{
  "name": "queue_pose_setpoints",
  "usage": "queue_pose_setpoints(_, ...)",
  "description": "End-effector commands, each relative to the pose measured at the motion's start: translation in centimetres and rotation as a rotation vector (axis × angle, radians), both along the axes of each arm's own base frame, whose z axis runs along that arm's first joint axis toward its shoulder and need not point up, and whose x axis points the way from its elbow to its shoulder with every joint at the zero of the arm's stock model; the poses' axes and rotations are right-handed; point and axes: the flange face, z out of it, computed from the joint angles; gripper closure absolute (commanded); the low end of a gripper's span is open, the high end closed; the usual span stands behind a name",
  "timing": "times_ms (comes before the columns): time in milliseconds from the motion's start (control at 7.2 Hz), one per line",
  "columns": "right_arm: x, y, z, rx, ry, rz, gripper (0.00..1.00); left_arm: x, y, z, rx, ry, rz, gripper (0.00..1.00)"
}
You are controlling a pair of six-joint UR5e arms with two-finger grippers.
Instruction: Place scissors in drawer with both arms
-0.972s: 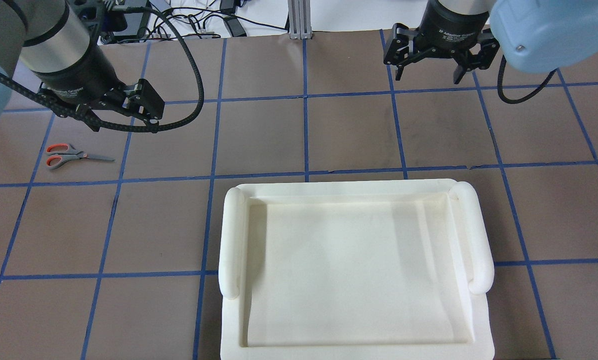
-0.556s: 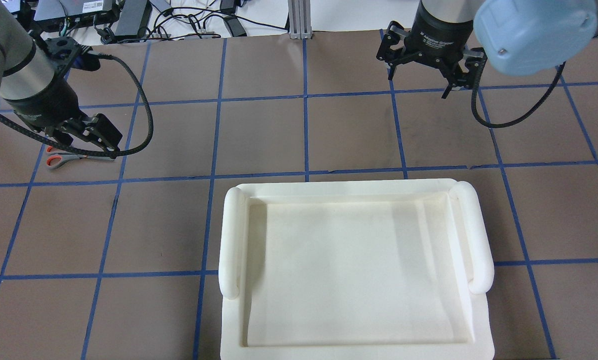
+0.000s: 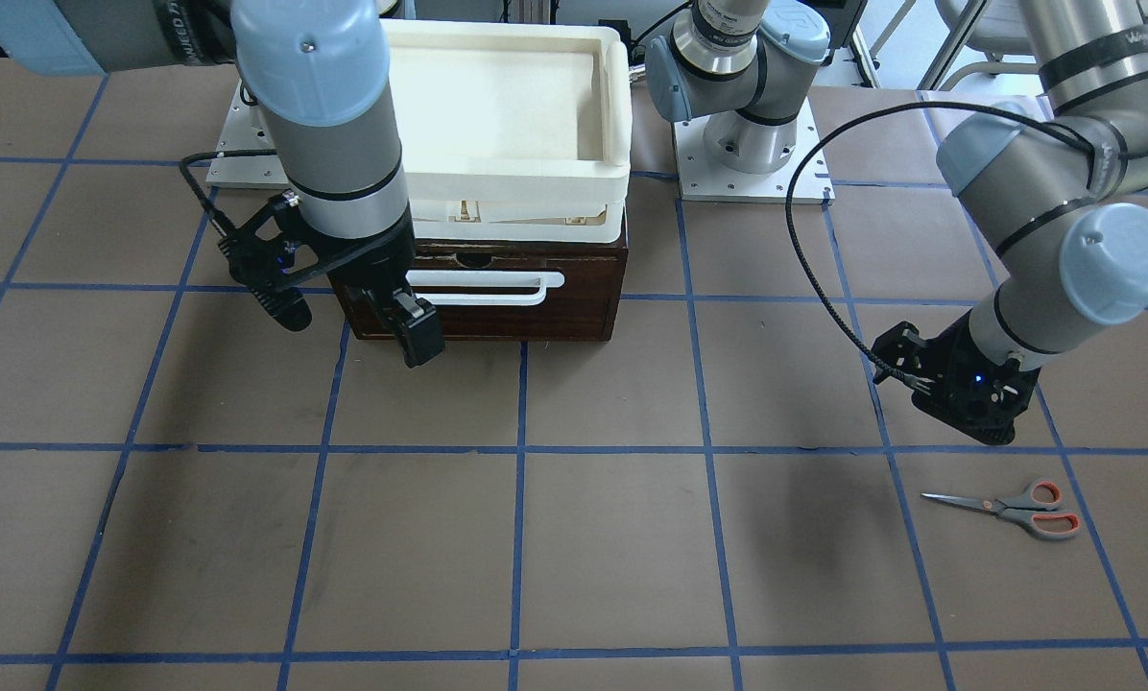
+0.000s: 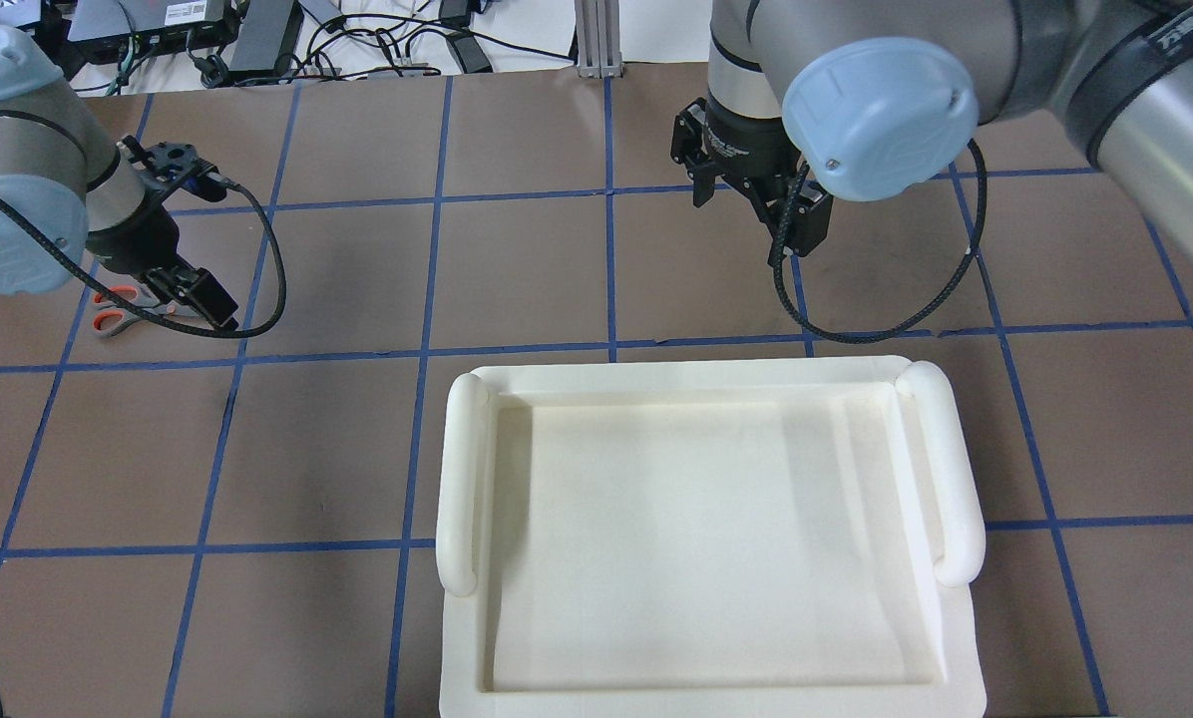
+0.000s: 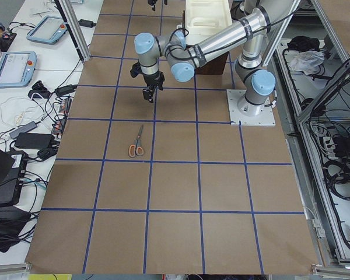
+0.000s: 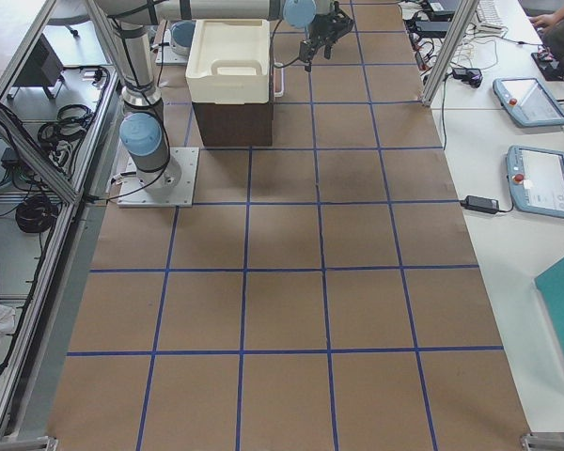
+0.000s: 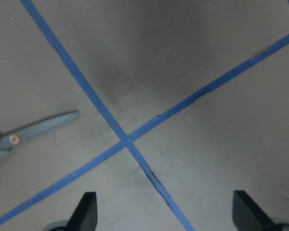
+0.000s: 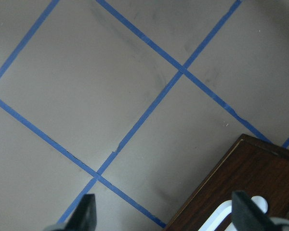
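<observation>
The scissors (image 3: 1006, 509) lie flat on the brown table, grey handles lined orange-red. They also show in the overhead view (image 4: 110, 311) and the exterior left view (image 5: 137, 143). My left gripper (image 3: 958, 403) hovers open just beside them; its wrist view shows the blade up to the pivot, left of the open fingers (image 7: 84, 211). The dark brown drawer (image 3: 483, 312) with its white bar handle (image 3: 483, 286) looks shut. My right gripper (image 3: 348, 326) is open and empty in front of the drawer's corner (image 8: 241, 183).
A white foam tray (image 3: 612, 67) sits on top of the drawer box and fills the overhead foreground (image 4: 467, 469). The arm bases (image 3: 752, 144) stand behind it. Blue tape lines grid the table. Black cables loop off both wrists.
My left gripper has moved down and outward to hover by the scissors. My right arm has swung inward, towards the drawer's front, and turned its gripper.
</observation>
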Motion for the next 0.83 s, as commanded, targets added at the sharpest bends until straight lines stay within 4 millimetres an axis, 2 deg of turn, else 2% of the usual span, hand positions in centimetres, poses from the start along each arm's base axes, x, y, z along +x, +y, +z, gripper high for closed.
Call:
queue_pose_setpoints(0, 1.6, -0.3, -2.5, 0.049, -0.010, -0.122, 0.00, 4.4, -2.1, -5.8, 0.008, 0.039, -0.262, 0.00)
queue_pose_setpoints(278, 2.6, -0.7, -4.2, 0.105, -0.072, -0.257, 0.00, 7.2, -3.2, -8.1, -0.016, 0.032, -0.618, 0.00)
queue_pose_setpoints(417, 2.8, -0.8, -5.3, 0.131, -0.064, -0.301, 0.00, 9.0, -4.0, -7.5, -0.023, 0.029, -0.735, 0.00)
queue_pose_setpoints(556, 3.4, -0.6, -6.0, 0.159, -0.068, -0.326, 0.00, 11.1, -4.9, -7.5, -0.017, 0.035, -0.914, 0.00)
queue_pose_setpoints(694, 3.7, -0.2, -6.7, 0.196, -0.048, -0.324, 0.00, 12.4, -5.7, -7.9, -0.013, 0.041, -1.025, 0.00)
